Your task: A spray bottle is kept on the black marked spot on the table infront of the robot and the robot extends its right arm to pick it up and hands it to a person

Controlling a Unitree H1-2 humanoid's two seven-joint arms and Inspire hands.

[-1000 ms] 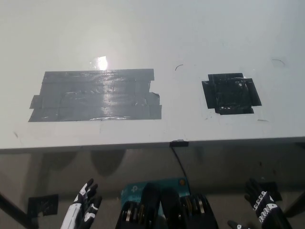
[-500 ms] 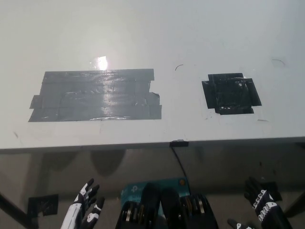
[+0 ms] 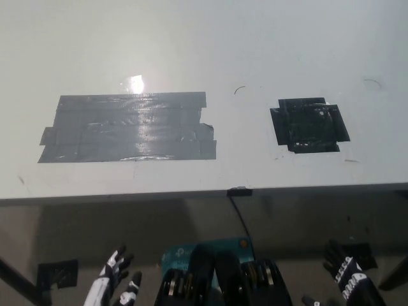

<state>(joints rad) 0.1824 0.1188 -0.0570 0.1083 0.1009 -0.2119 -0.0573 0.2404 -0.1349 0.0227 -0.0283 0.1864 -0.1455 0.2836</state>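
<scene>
Grey tape patch [image 3: 127,127] beside black marked spot [image 3: 310,125]; both hands [image 3: 115,287] [image 3: 349,280] spread, holding nothing.

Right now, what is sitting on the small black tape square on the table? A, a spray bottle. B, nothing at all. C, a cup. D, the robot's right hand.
B: the small black tape square on the white table lies bare, with no bottle in view, and both the right hand and the left hand hang open below the table edge.
</scene>
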